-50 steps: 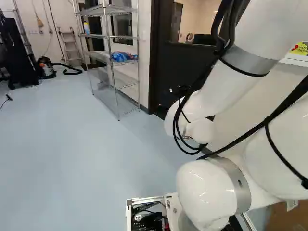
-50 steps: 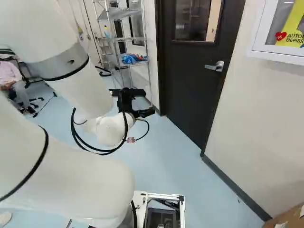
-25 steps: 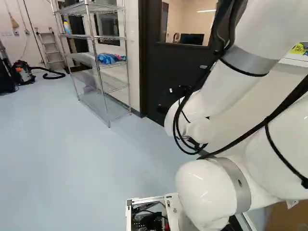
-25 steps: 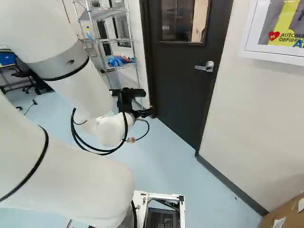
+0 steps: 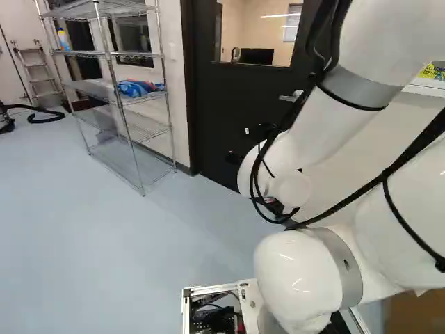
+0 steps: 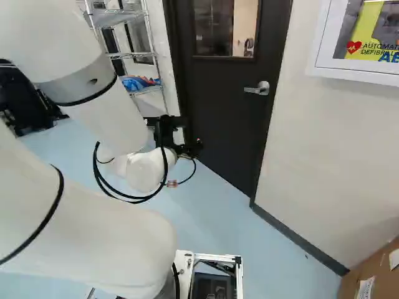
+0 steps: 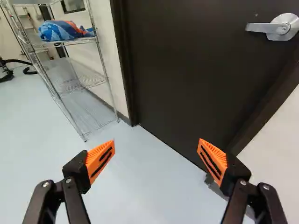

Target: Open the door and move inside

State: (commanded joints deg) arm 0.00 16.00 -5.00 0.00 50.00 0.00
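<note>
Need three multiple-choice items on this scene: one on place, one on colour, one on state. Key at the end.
1. In the left base view, the wire rack stands:
A) right of the door
B) left of the door
C) against the door's window

2. The pads of the pincer are:
A) blue
B) white
C) orange

3. The door is:
A) closed
B) half open
C) wide open

Key:
1 B: the rack's posts all stand left of the dark door.
2 C: both pads show orange in the wrist view.
3 A: the door sits flush in its frame.
</note>
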